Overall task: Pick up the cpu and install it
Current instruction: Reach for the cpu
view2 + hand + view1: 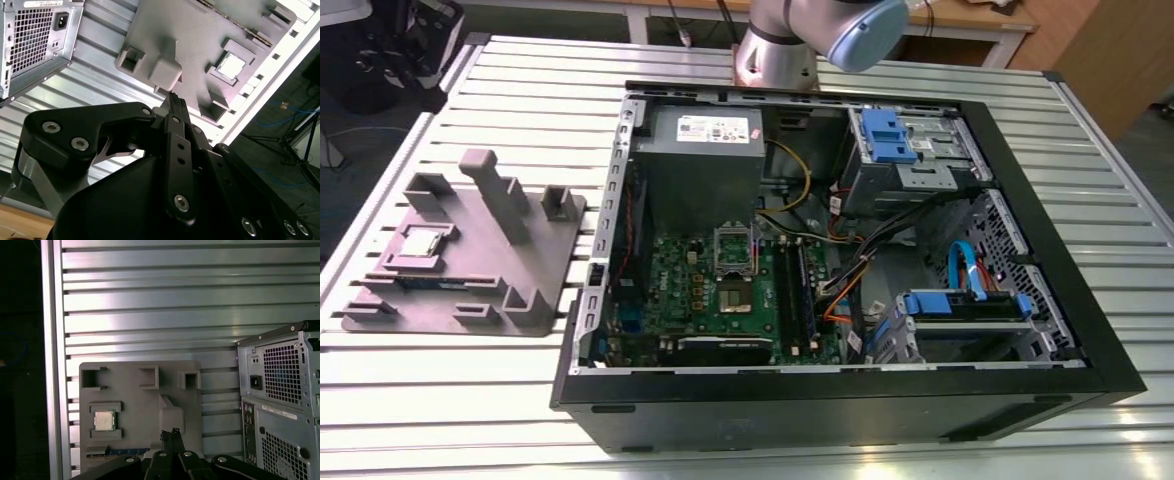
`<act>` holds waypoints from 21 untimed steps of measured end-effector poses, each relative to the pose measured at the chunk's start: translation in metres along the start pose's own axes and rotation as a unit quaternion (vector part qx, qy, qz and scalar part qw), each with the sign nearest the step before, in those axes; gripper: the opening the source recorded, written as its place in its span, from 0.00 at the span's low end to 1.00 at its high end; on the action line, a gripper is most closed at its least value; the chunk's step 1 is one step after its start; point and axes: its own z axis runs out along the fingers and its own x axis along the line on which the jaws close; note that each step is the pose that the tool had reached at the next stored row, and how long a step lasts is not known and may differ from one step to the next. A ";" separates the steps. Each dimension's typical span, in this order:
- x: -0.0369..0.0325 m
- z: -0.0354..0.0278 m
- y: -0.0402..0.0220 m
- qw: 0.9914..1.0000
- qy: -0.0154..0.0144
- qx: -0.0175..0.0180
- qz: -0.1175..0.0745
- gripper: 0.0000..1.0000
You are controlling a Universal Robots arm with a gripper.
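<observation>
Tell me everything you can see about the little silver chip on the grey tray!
The cpu is a small, flat square with a silver-grey metal top and a thin darker edge. It lies flat, face up, in a square pocket of the grey plastic tray, on the exterior view's left of the open computer case. Only the tray touches it; the gripper is apart.

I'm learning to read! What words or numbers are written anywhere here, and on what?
White label on the power supply box: too small to read.
Sticker on the back of the computer case: blurred, unreadable.
Top of the cpu: no print I can make out.
</observation>
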 end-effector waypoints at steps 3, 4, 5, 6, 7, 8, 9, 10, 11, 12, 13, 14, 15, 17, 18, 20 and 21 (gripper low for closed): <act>0.0039 0.0001 -0.0003 1.000 0.000 0.000 0.000 0.10; 0.0042 0.0001 -0.0003 1.000 0.000 0.000 0.000 0.10; 0.0042 0.0001 -0.0003 1.000 0.000 0.000 0.000 0.10; 0.0043 0.0001 -0.0003 1.000 0.000 0.000 0.000 0.10; 0.0044 0.0001 -0.0003 1.000 0.000 0.000 0.000 0.10; 0.0044 0.0001 -0.0003 1.000 0.000 0.000 0.000 0.10; 0.0046 0.0001 -0.0004 1.000 0.000 0.000 0.000 0.10; 0.0049 0.0001 -0.0004 1.000 0.000 0.000 0.000 0.10; 0.0053 0.0001 -0.0004 1.000 0.000 0.000 0.000 0.10; 0.0057 0.0001 -0.0004 1.000 0.000 0.000 0.000 0.10; 0.0062 0.0001 -0.0005 1.000 0.000 0.000 0.000 0.10; 0.0066 0.0001 -0.0005 1.000 0.000 0.000 0.000 0.10; 0.0067 0.0001 -0.0005 1.000 0.000 0.000 0.000 0.10; 0.0068 0.0001 -0.0005 1.000 0.000 0.000 0.000 0.10; 0.0068 0.0000 -0.0005 1.000 0.000 0.000 0.000 0.10; 0.0071 0.0001 -0.0005 1.000 0.000 0.000 0.000 0.10; 0.0075 0.0001 -0.0006 1.000 0.000 0.000 0.000 0.10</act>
